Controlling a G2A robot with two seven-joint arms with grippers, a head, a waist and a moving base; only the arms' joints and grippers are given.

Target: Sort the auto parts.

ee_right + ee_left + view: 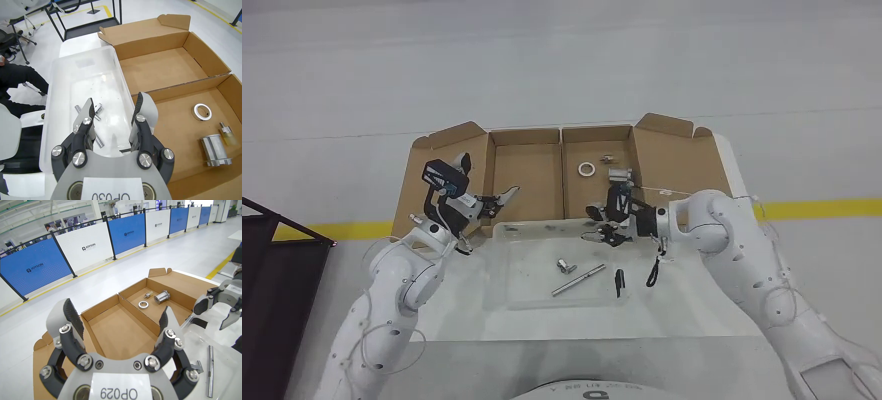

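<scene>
Parts sit in two places: a steel rod (578,280) and small fitting (564,265) in the clear tray (532,250) at frame centre, and a ring (585,169) and flanged cylinder (617,176) in the right-hand cardboard box (592,203) above. The left tool (504,196) gapes wide and empty by the left-hand box (527,185). The right tool (597,226) is half open and empty at the tray's upper edge.

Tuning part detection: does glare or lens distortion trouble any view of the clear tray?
Right wrist view: reflections streak the clear tray beside the metal rod, and the cardboard box edges bow. Top view: the tray barely stands apart from the white table.
</scene>
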